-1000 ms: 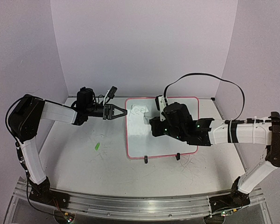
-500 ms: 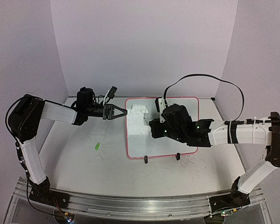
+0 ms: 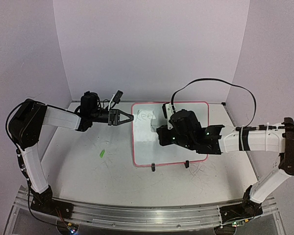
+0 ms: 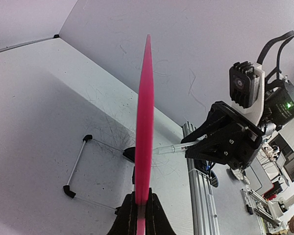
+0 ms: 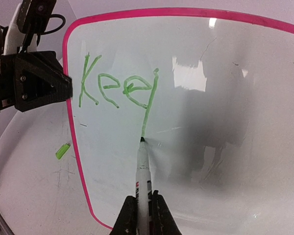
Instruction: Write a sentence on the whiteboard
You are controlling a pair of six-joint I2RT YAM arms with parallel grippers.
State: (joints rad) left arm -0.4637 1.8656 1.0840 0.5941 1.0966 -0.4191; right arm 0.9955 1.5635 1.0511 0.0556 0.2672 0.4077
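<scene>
The whiteboard (image 3: 147, 147) lies tilted mid-table with its pink-red frame; in the left wrist view it shows edge-on (image 4: 144, 122). My left gripper (image 3: 127, 117) is shut on its left edge (image 4: 141, 215). The sentence (image 5: 120, 90) reads "Kee" in green, plus a long downstroke of a fourth letter; it is faint in the top view (image 3: 146, 116). My right gripper (image 5: 143, 210) is shut on a white marker (image 5: 143, 166), whose tip touches the board at the bottom of that downstroke. In the top view the right gripper (image 3: 159, 134) is over the board's left half.
A green marker cap (image 3: 102, 153) lies on the table left of the board and also shows in the right wrist view (image 5: 62, 150). The board's two black feet (image 3: 152, 168) stick out at its near edge. A metal rail (image 3: 137, 213) runs along the table's front edge.
My right gripper has shifted slightly toward the near side with the marker, along the downstroke. The left arm and the board have not moved.
</scene>
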